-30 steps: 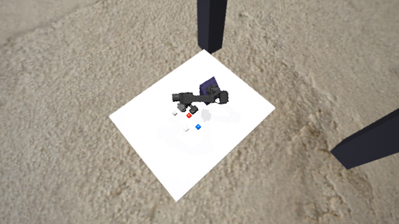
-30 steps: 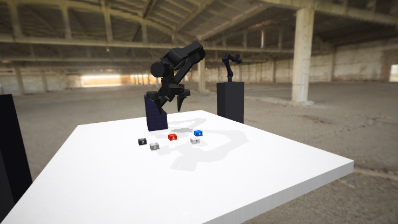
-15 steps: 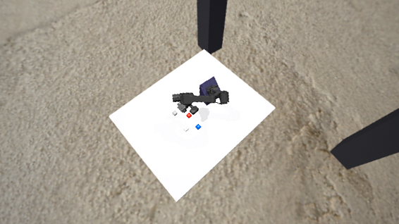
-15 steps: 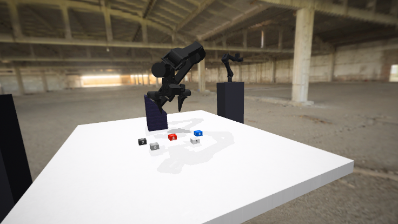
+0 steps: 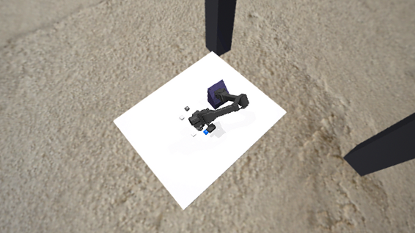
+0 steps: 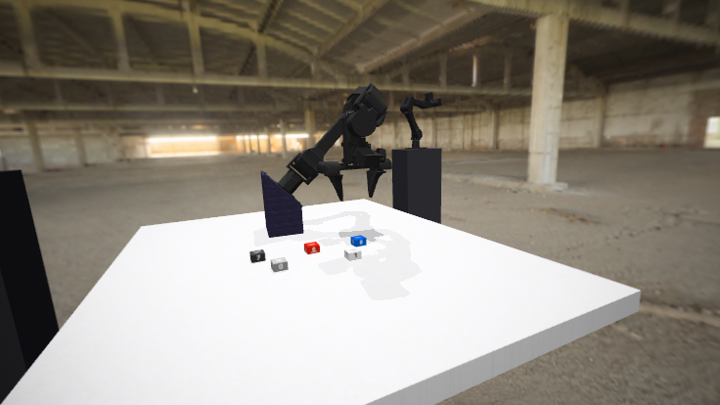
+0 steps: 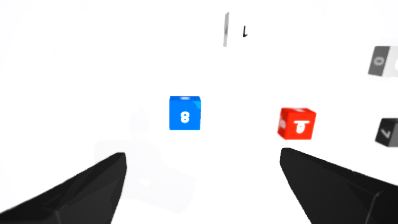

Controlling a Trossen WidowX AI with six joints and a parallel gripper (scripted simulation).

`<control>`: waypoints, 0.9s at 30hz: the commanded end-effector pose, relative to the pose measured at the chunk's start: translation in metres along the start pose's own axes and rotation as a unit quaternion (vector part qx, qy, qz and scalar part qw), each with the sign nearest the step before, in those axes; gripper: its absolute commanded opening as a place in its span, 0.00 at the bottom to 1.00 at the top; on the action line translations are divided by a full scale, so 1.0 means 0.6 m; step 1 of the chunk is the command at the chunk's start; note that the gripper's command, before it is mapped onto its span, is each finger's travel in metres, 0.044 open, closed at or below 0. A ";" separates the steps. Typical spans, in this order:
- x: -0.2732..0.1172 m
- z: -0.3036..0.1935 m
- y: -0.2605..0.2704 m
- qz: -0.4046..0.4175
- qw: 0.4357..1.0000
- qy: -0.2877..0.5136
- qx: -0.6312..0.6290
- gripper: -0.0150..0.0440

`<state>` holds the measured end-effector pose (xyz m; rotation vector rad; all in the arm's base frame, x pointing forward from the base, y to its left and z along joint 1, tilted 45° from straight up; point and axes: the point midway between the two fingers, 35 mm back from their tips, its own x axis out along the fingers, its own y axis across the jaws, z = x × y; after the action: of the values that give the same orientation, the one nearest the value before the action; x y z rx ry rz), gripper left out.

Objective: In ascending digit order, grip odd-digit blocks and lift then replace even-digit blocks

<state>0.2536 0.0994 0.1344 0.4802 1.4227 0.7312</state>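
Our open gripper [image 5: 203, 128] [image 6: 355, 197] [image 7: 205, 157] hangs over the white bench [image 5: 188, 173] [image 6: 322, 322]

Between its edges sit our five blocks, blue [image 5: 205, 132] [image 6: 358, 241] [image 7: 185, 113] nearest the fingers; concrete pillars [image 6: 547, 100] stand beyond its far corner.

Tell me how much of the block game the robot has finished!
I can't tell which blocks have had their turn, because a finished block looks just like a waiting one. All five, the blue, red, black, gray and white ones, sit on the table. The claw is open above them, so nothing is in hand.
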 end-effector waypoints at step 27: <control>0.000 0.085 -0.048 0.003 1.000 0.002 0.009 0.93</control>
<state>0.2788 0.0982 0.1356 0.4928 1.4286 0.7264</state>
